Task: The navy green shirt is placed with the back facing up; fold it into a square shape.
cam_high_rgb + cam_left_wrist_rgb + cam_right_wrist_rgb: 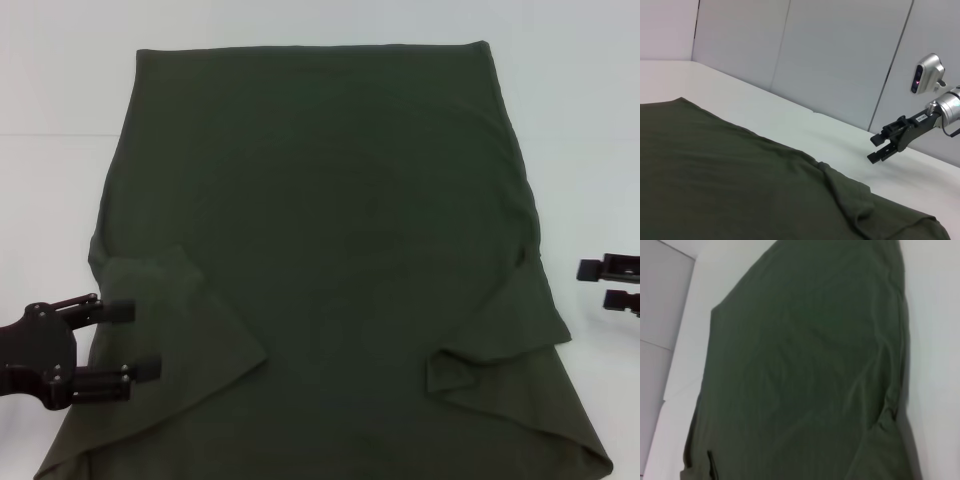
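The navy green shirt [330,230] is spread on the tabletop [60,90], both sleeves folded inward; the left gripper [135,340] and right gripper [588,283] are held with fingers apart, empty.

Black left hand [128,340] with silver screws — right hand [886,145] black on a silver wrist.

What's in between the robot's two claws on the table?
The navy green shirt lies spread flat between them. In the head view, the left end effector sits at one folded sleeve and the right end effector beside the other.
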Motion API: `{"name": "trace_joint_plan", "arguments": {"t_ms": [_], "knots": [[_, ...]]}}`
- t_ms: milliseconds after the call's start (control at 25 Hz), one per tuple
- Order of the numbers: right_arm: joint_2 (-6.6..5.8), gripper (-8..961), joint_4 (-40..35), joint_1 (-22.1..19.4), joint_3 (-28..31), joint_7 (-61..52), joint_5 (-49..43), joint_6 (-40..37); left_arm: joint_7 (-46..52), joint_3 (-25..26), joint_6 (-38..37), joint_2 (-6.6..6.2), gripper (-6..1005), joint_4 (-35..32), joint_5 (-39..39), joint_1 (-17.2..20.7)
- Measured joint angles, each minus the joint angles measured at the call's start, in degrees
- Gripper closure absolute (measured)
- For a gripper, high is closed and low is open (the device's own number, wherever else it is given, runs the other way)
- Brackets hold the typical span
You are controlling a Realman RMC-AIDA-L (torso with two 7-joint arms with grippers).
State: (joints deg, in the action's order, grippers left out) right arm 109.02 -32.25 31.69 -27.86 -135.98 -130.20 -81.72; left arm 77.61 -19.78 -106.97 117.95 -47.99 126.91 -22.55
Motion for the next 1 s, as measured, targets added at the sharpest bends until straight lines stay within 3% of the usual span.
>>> {"name": "trace_joint_plan", "arguments": {"t_ms": [360, 520, 720, 1000], "knots": [[0.11, 109, 0.99, 2.43, -6.27, -0.15, -0.06, 3.99, 0.00, 0.22, 0.19, -0.01, 111, 0.04, 0.00, -0.07], [-0.82, 110, 0.56, 3.62, -8.78, -0.74, -0.61, 4.01, 0.08, 1.31, 0.21, -0.07, 111, 1.05, 0.00, -0.32], [-2.16, 111, 0.31, 6.23, -10.02, -2.48, -7.78, 3.98, 1.55, 1.49, 1.32, -0.18, 111, 1.43, 0.00, -0.43], [-2.09, 113, -0.42, 8.03, -9.99, -3.19, -14.04, 6.00, 2.81, 0.58, 5.42, -0.10, 111, 2.94, 0.49, -0.75]]}}
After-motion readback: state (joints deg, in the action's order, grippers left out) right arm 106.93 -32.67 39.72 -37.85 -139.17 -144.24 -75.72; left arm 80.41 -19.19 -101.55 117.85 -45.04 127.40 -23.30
